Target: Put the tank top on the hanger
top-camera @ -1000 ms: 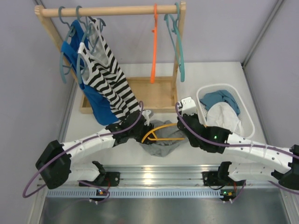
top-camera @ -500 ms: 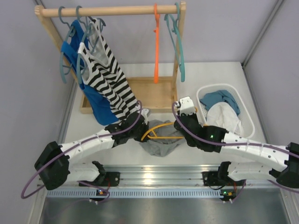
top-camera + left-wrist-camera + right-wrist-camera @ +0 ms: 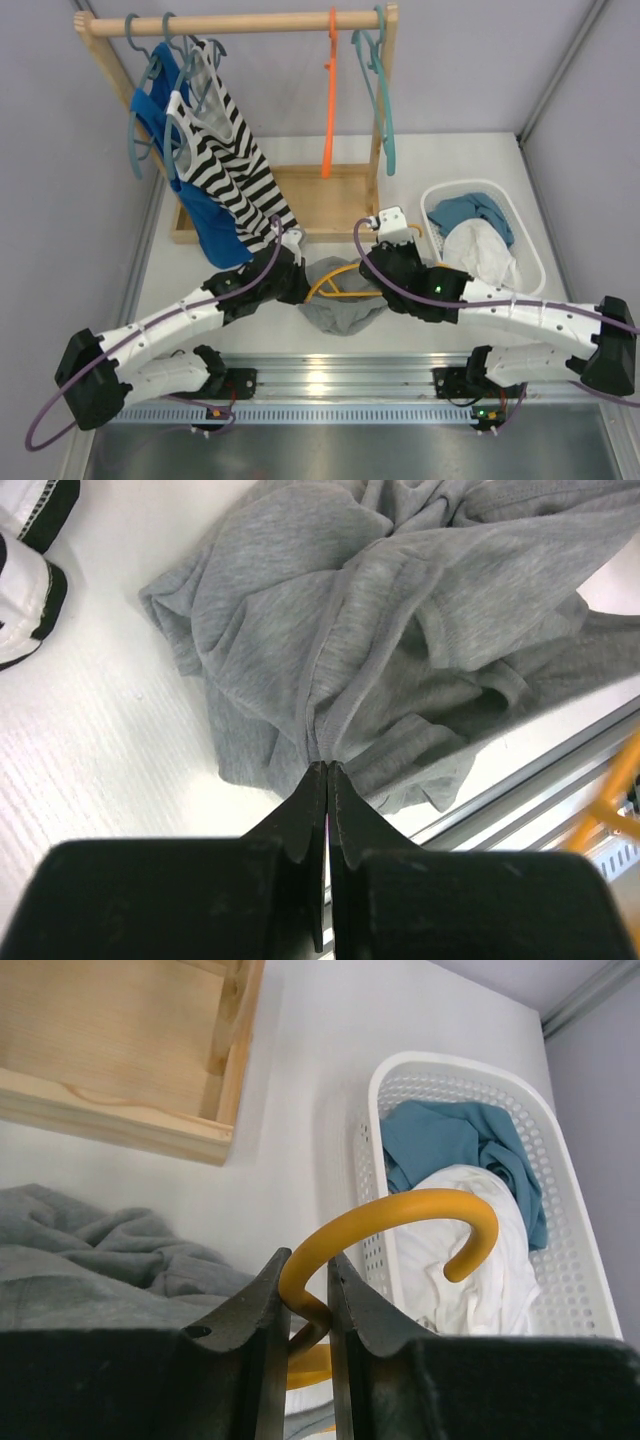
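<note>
Fabric pinched: left fingers (image 3: 327, 780) press together on a thin fold of the tank top (image 3: 400, 630), which lies crumpled on the table (image 3: 90, 750). Right fingers (image 3: 283, 1275) clamp the hanger (image 3: 400, 1215) just below its hook. Danger: such a slim bite could slip out on lifting, or drag up doubled cloth that blocks threading.

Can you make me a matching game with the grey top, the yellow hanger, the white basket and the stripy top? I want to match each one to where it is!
Things:
1. tank top
2. hanger
3. basket
4. striped top

Places:
A. hanging from the wooden rail
B. hook clamped in the right gripper
C. holding crumpled laundry
D. pinched by the left gripper

Pairs: 1-D, 2-B, 3-C, 4-A.
</note>
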{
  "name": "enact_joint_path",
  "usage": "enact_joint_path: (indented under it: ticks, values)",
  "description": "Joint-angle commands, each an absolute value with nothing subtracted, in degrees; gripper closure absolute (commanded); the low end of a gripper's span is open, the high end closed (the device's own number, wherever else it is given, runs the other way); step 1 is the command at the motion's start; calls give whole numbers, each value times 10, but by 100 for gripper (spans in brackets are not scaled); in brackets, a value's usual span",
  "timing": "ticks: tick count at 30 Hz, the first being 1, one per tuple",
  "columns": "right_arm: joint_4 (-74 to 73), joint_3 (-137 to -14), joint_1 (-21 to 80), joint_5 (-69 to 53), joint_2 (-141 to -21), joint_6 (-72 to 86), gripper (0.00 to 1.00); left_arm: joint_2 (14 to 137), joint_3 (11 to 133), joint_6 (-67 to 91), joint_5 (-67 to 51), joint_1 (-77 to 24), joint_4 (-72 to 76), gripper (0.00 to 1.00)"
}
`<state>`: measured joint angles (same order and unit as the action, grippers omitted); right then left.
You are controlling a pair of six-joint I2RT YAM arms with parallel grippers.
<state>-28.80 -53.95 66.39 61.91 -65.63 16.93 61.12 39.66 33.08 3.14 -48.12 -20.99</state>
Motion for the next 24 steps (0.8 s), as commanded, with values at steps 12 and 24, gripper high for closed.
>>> enact_joint_path:
  ticks: [12, 24]
  values:
    - [-385, -617, 671, 758, -761, 263, 100, 524, 391, 342, 41, -483, -292, 100]
    - [-349, -600, 674, 759, -758, 250, 100, 531, 443, 340, 51, -483, -315, 100]
